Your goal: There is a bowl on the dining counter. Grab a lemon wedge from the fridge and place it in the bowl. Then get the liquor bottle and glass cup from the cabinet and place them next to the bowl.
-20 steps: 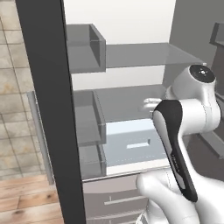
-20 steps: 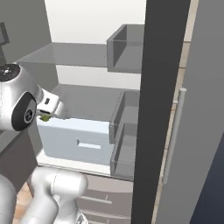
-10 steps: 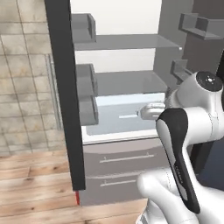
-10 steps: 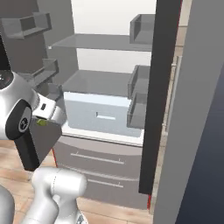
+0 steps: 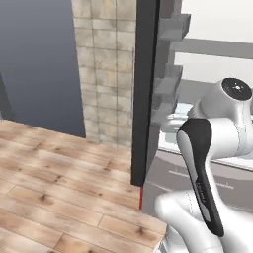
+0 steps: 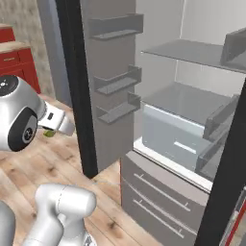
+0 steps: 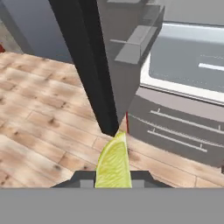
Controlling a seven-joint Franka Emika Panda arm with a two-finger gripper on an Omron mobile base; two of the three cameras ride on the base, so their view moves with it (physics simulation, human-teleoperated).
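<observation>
My jaws (image 7: 113, 183) were clenched on the wedge (image 7: 113, 164) at the bottom centre of the hand view, its tip pointing up, held that way, I judged, to carry it to the bowl. Beyond it lay wood floor (image 7: 39, 109), then the fridge (image 7: 175, 105) at upper right, door (image 7: 94, 65) open.

Wood plank floor (image 5: 54, 173); open fridge (image 6: 182, 144) stands on it.

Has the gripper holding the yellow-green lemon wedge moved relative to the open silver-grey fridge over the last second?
Yes. The gripper with the lemon wedge has come out of the fridge, now left of its open door over wooden floor.
</observation>
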